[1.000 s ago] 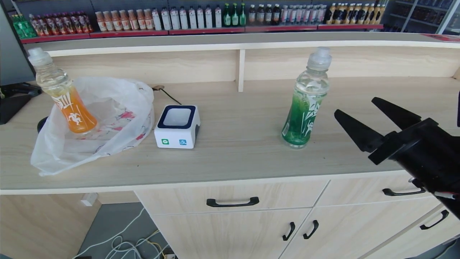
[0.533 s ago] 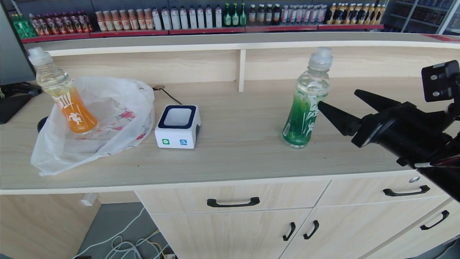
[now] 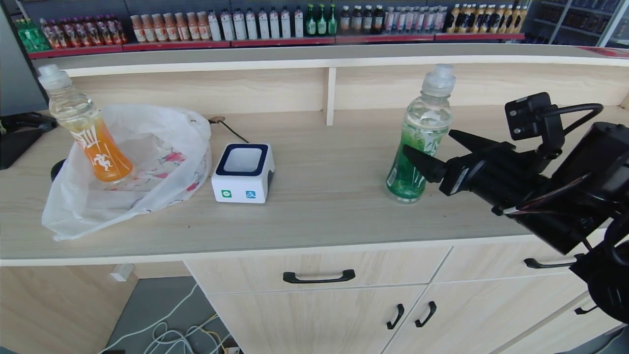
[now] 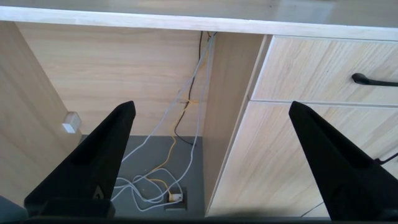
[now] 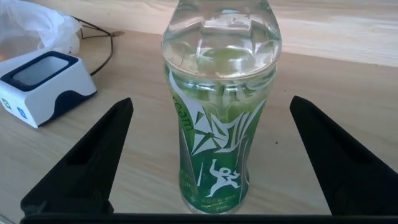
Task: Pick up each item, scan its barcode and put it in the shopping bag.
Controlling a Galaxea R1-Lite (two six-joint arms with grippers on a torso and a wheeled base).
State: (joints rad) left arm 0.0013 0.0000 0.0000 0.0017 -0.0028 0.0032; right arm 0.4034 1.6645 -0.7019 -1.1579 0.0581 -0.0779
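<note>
One bottle remains to bag: within a second the right gripper [image 3: 428, 141], fingers spread wide, has slid left to flank the upright green bottle [image 5: 214, 143] right of the scanner [image 3: 242, 172], ready to close; the left gripper [image 4: 211, 106] hangs open in front of the counter [image 3: 314, 216].

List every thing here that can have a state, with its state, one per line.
shopping bag: open, on counter.
orange bottle: capped, leaning in the shopping bag.
green bottle: upright on counter, capped, ungripped.
right gripper: open, at the green bottle.
left gripper: open, empty.
drawers: shut.
</note>
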